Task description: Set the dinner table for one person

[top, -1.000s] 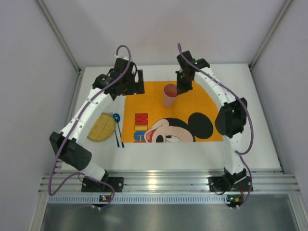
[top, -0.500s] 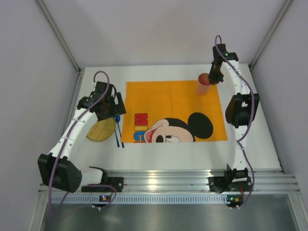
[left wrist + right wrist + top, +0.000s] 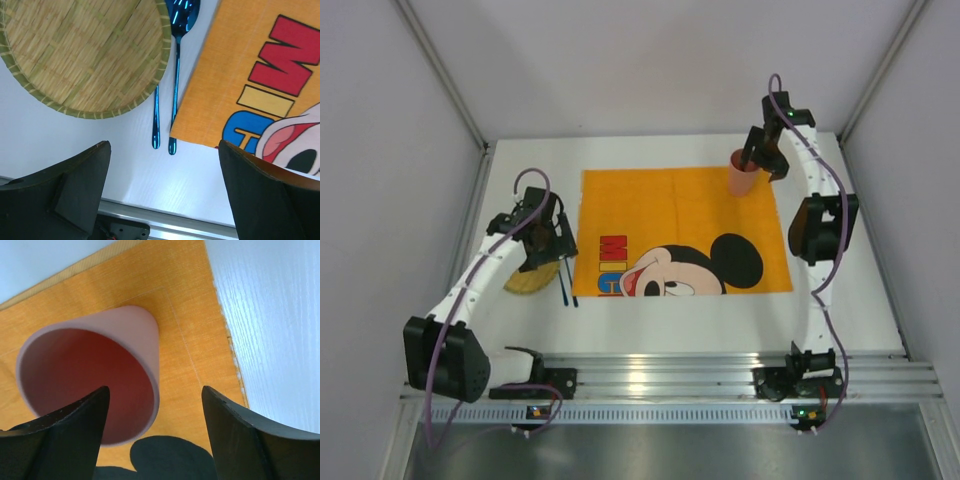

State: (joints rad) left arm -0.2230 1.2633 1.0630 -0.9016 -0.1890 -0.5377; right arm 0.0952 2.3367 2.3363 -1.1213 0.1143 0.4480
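The white dinner table (image 3: 720, 320) carries an orange Mickey Mouse placemat (image 3: 670, 215). A pink cup (image 3: 742, 176) stands upright on the placemat's far right corner. My right gripper (image 3: 762, 158) hovers over it, open. In the right wrist view the cup (image 3: 95, 385) has its rim edge between the spread fingertips (image 3: 75, 435) of that gripper (image 3: 155, 440), with a gap showing. Left of the placemat lie a woven bamboo plate (image 3: 85, 55), a blue spoon (image 3: 176, 75) and a second blue handle (image 3: 156, 120). My left gripper (image 3: 546, 246) hangs open above them, holding nothing.
The placemat (image 3: 260, 75) edge lies just right of the spoon. An aluminium rail (image 3: 660, 375) runs along the table's near edge, with both arm bases on it. Grey walls close in the left, far and right sides.
The right gripper has opened and let go of the pink cup, which stays at the placemat's far right corner. The left arm has moved slightly nearer, over the plate and spoon.
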